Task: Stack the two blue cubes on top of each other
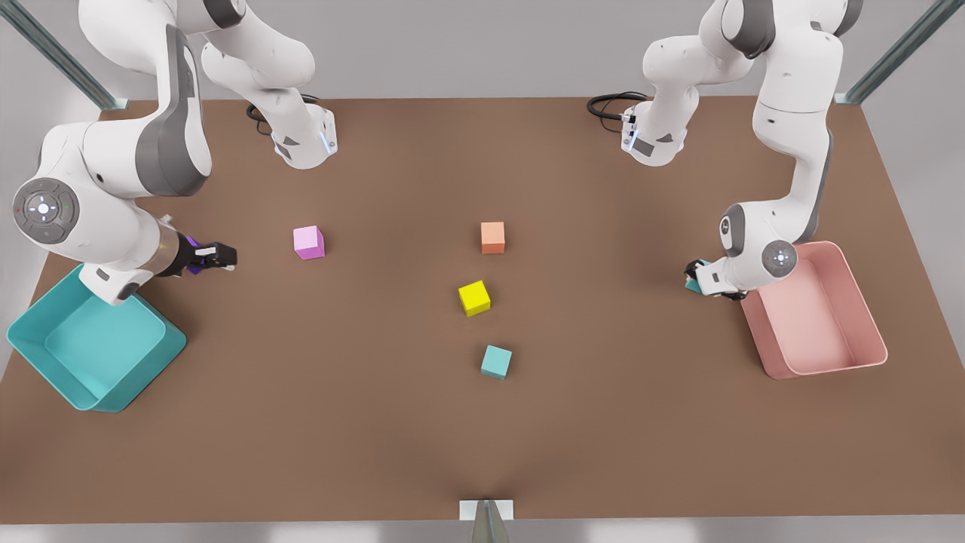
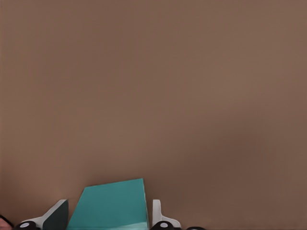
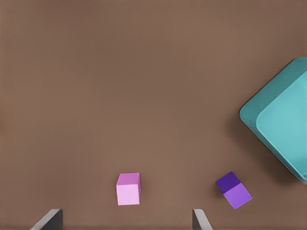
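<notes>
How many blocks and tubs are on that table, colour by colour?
Teal cubes: 2, the free teal cube and the second teal cube at the left gripper
Pink cube: 1
Orange cube: 1
Yellow cube: 1
Purple cube: 1, beside the right gripper
Teal bin: 1
Pink bin: 1
Total: 8

We see a brown table carrying pink, orange, yellow and teal cubes, a purple cube, plus a teal bin and a pink bin
</notes>
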`<state>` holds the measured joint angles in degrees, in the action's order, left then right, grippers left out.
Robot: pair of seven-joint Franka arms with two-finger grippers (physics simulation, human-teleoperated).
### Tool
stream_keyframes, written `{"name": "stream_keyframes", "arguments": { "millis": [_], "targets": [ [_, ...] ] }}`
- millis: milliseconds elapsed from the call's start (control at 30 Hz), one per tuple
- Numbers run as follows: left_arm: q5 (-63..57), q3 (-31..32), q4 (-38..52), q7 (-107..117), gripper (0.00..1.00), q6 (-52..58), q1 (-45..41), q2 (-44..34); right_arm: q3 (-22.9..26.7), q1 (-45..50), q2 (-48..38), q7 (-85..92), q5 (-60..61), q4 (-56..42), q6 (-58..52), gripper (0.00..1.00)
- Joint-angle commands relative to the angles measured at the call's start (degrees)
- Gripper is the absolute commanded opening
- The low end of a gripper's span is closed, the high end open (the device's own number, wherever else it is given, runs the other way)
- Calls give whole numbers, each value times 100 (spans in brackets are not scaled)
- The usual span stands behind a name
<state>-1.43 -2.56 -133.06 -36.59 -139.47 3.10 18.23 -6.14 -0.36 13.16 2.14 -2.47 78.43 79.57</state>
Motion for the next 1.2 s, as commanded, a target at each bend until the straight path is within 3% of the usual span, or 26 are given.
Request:
{"name": "stream_keyframes", "arguments": {
  "millis": [0,167,200,267,533,700,767,833,933,1167],
  "targets": [
    [-7,-26,0,-32,88,-10,-3,-4,-1,1,-7,182,1,-3,6,100],
    [-7,-43,-35,-32,88,-10,-3,-4,8,1,46,208,-8,-12,6,100],
    [-7,-43,-35,-32,78,-10,-11,5,8,1,46,217,-8,-12,6,100],
    [-7,-43,-44,-32,69,-10,-12,5,8,1,46,217,-8,-12,6,100],
    [-7,-43,-27,29,68,-18,-73,40,-1,-114,125,234,1,-21,6,100],
    [-7,-43,219,1478,67,675,-863,-417,-1,-122,160,234,1,-91,6,100],
    [-7,-26,1097,2858,67,1510,-1382,-347,-1,-122,160,234,-8,-91,6,100],
    [11,229,2547,3746,67,2635,-1576,251,-1,-122,160,243,1,-91,6,100],
    [55,581,5174,5214,67,3883,-2155,1691,8,-122,160,234,1,-91,6,100],
    [55,642,7163,6339,67,3665,-2956,3055,8,-122,160,243,19,-82,6,100]
  ]
}}
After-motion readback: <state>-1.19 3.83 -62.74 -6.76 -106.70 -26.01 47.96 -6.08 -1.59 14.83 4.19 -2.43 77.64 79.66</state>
